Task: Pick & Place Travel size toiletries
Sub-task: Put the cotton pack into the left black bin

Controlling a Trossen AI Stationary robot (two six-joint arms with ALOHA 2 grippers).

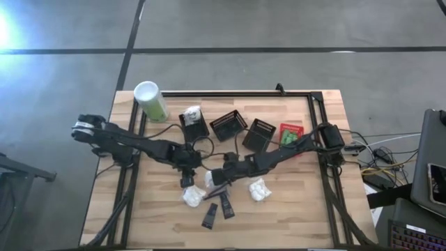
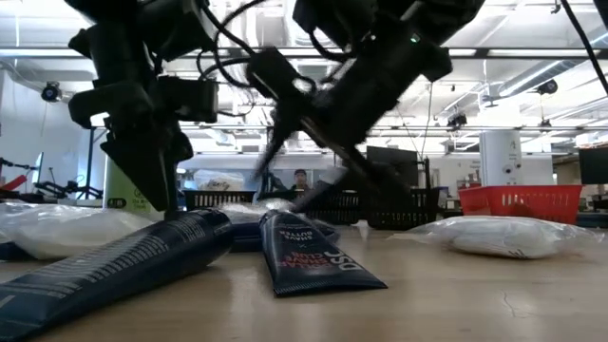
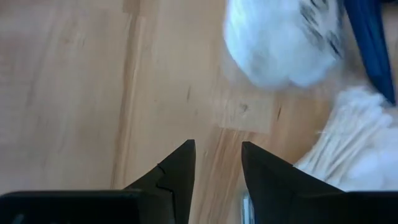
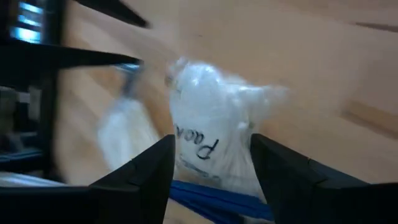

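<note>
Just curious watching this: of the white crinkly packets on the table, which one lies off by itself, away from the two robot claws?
The white packet on the right side of the pile, below the right arm. The other white packets sit bunched under the two grippers beside the dark tubes; this one lies apart.

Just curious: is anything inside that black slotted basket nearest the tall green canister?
A white crinkly packet sits inside the black slotted basket, filling its far end. Whatever lies beneath the packet is covered.

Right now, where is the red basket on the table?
In the high view the red basket is at the far right end of the row, next to a black basket, under the right arm.
</note>
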